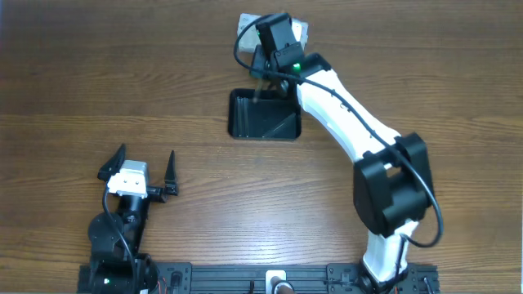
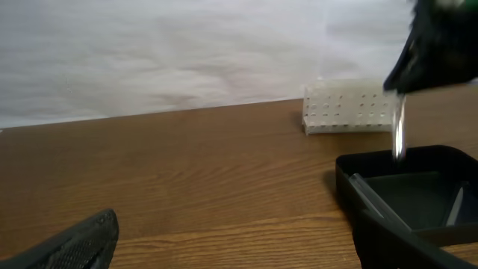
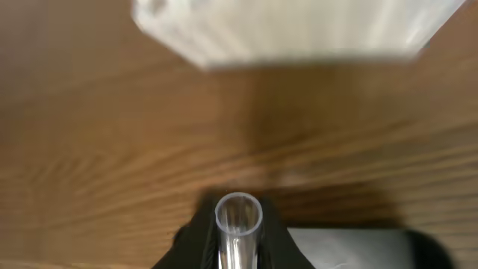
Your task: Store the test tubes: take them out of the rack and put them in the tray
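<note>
One test tube (image 2: 399,134) hangs upright in the right gripper (image 3: 237,240), whose fingers are closed tight on the glass, over the far edge of the black tray (image 1: 247,122) — just in front of the white rack (image 2: 347,108). Two more tubes (image 2: 371,200) lie slanted on the tray floor. Well apart, near its base, the left gripper (image 1: 147,155) sits with jaws spread wide — holding nothing.

Losing most of white rack (image 1: 248,23) under right arm (image 1: 343,106); cropping black tray (image 2: 351,183) at frame edge; blurring rack holes in right wrist view.
</note>
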`<action>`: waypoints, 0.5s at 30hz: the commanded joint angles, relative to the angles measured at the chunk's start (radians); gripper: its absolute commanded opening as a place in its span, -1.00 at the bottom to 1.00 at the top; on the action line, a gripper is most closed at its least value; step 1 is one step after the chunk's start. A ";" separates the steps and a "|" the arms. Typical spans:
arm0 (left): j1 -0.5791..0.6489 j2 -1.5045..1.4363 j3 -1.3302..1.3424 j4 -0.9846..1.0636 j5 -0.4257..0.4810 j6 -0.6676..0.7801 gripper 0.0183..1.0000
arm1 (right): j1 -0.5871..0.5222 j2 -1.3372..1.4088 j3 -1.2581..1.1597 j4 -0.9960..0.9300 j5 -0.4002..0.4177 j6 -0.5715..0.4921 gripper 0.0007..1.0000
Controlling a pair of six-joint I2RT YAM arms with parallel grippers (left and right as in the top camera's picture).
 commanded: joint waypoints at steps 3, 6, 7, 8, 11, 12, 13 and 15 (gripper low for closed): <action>0.007 -0.007 -0.004 -0.003 0.013 0.013 1.00 | -0.003 0.037 0.001 -0.019 -0.100 0.050 -0.84; 0.007 -0.007 -0.004 -0.003 0.013 0.013 1.00 | -0.004 0.037 0.001 -0.062 -0.100 0.050 -0.83; 0.007 -0.007 -0.004 -0.003 0.013 0.013 1.00 | -0.005 0.037 0.001 -0.078 -0.100 0.050 -0.83; 0.007 -0.007 -0.004 -0.003 0.013 0.013 1.00 | -0.006 0.037 0.001 -0.093 -0.100 0.050 -0.83; 0.007 -0.007 -0.004 -0.003 0.013 0.013 1.00 | -0.006 0.038 0.001 -0.150 -0.090 0.050 -0.83; 0.007 -0.007 -0.004 -0.003 0.013 0.013 1.00 | -0.006 0.038 0.001 -0.166 -0.080 0.050 -0.83; 0.007 -0.007 -0.004 -0.003 0.013 0.013 1.00 | -0.006 0.039 0.001 -0.182 -0.069 0.050 -0.83; 0.007 -0.007 -0.004 -0.003 0.013 0.013 1.00 | -0.006 0.039 0.001 -0.205 -0.062 0.050 -0.83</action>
